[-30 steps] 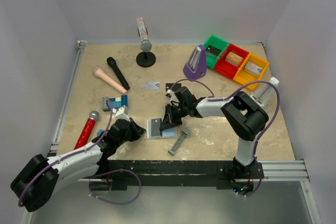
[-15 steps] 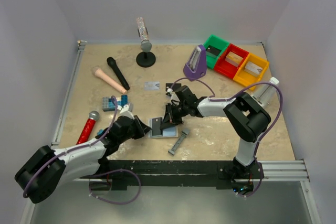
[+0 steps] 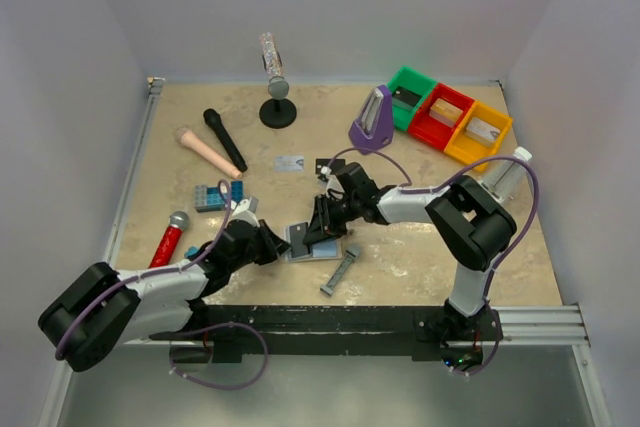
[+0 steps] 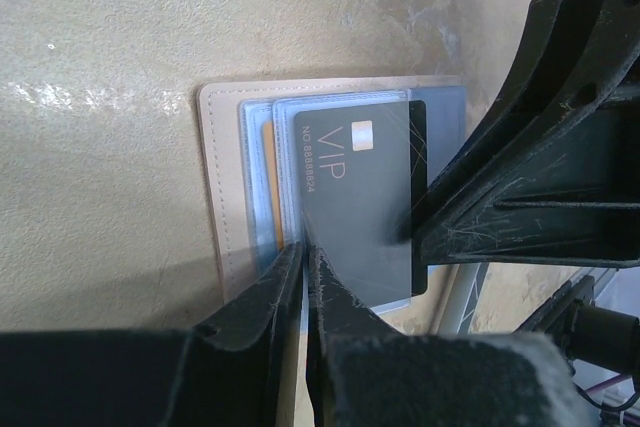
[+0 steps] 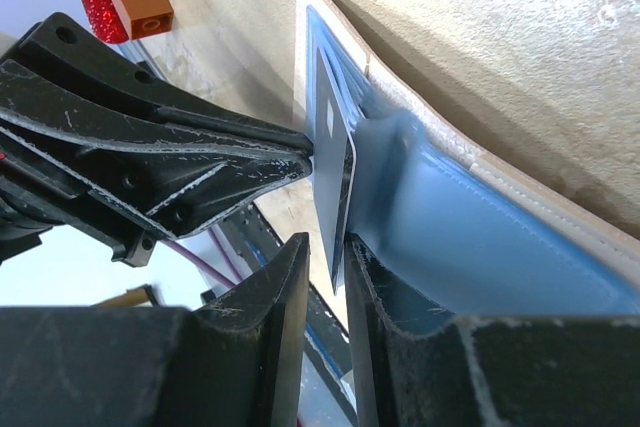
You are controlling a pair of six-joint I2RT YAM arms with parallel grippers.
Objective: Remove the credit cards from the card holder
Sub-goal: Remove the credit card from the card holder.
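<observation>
Straddling black card (image 4: 360, 207), right hand (image 5: 328, 247) slightly apart; left hand (image 4: 303, 252) together, touching it

card holder (image 4: 218, 197) | one half hidden | behind right pincer (image 4: 430, 222)

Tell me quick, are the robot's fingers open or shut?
Left gripper: fingers nearly together at the card holder; grip cannot be told.
Right gripper: slightly open, black card between its fingers.
</observation>
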